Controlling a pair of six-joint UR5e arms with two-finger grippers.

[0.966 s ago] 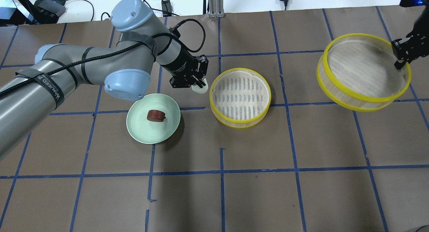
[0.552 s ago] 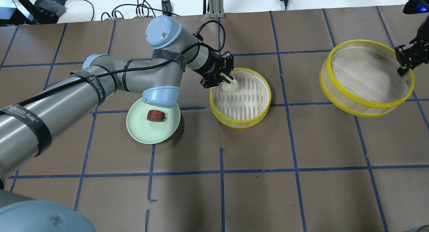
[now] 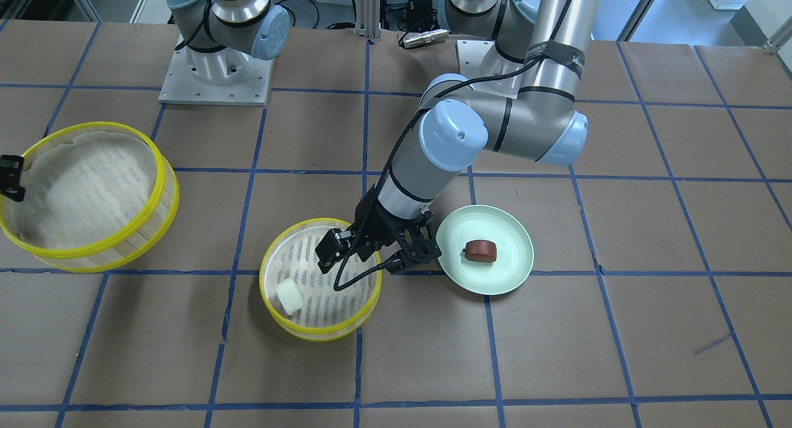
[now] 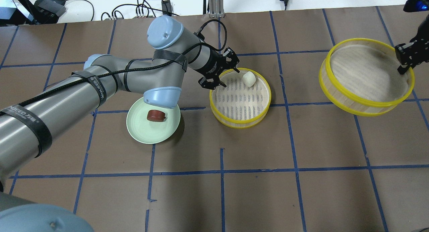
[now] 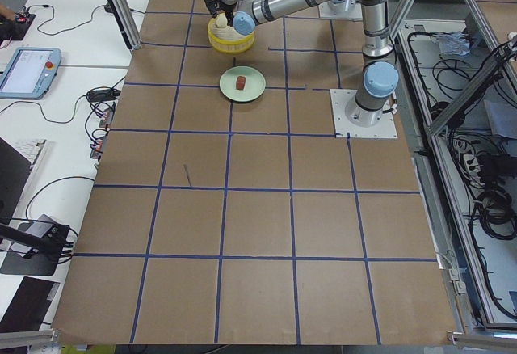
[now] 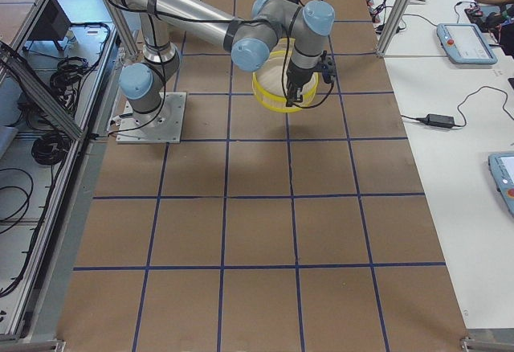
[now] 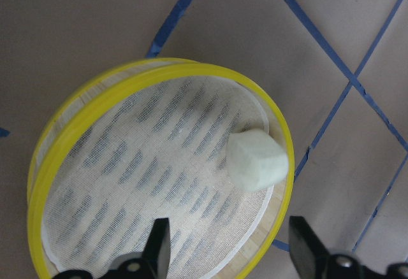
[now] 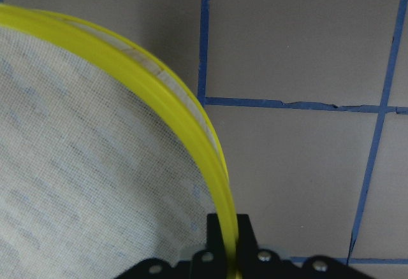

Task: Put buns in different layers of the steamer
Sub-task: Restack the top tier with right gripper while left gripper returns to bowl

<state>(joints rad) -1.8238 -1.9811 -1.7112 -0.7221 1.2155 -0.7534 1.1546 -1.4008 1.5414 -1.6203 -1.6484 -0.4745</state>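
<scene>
My left pincer [image 4: 224, 77] is spread; the white bun [image 4: 249, 79] lies apart, beyond its tips, in the steamer layer [image 4: 240, 124]. My right pincer [image 4: 402, 62] pinches the second layer [image 4: 362, 106].

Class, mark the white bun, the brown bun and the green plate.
white bun [image 4: 249, 79]: overhead view, middle of its top.
brown bun [image 4: 155, 115]: overhead view, its top face.
green plate [image 4: 147, 135]: overhead view, bare part near its rim.

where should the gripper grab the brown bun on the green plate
Probably straight down from above, pinching the brown bun across its narrower width, fingers on its rounded sides. It lies flat and alone near the middle of the shallow green plate.
</scene>
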